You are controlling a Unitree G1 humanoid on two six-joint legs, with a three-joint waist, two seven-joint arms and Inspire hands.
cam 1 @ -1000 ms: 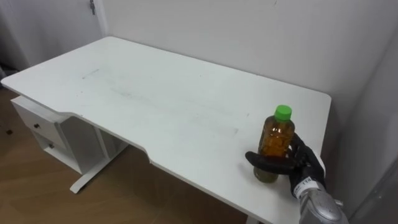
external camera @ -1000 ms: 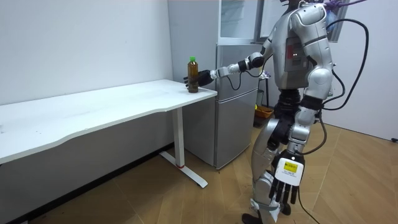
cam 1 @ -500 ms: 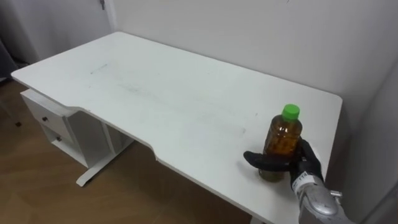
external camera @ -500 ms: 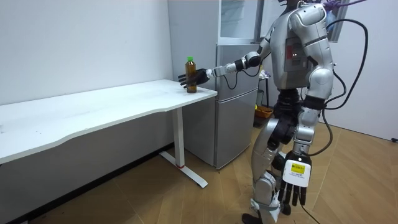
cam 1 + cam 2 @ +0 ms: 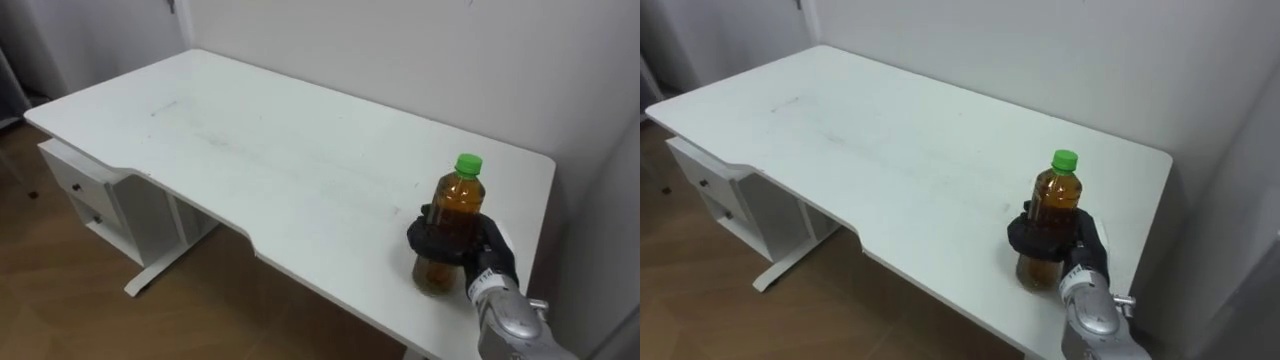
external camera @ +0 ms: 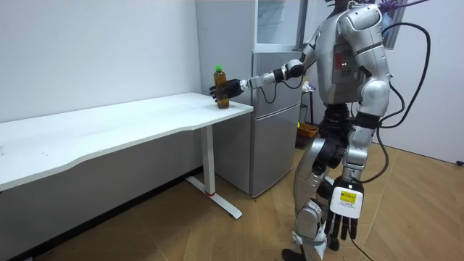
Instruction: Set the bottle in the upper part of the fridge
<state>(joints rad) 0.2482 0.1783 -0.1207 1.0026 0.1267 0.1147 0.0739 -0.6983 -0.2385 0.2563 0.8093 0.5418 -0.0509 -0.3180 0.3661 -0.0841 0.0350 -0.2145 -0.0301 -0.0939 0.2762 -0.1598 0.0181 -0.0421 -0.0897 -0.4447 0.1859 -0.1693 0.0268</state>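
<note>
An amber bottle [image 5: 458,200] with a green cap stands upright near the right end of the white table [image 5: 250,150], close to its front edge. My right hand [image 5: 476,250] reaches in from the lower right, and its dark fingers are curled round the bottle's lower half. The right eye view has the same grip on the bottle [image 5: 1054,200] by the right hand [image 5: 1080,243]. In the room view I stand beside the grey fridge [image 6: 272,109] with my right arm stretched out to the bottle [image 6: 217,83]. My left hand [image 6: 342,217] hangs by my leg, fingers straight.
A white drawer unit [image 5: 85,195] sits under the table's left part. A pale wall runs close behind the table. The fridge stands just past the table's end at the room view's right, with wooden floor [image 6: 217,239] around.
My right hand's fingers, spread beside the bottle before, have curled round it. The bottle has shifted slightly along the table. The head view has moved a little.
</note>
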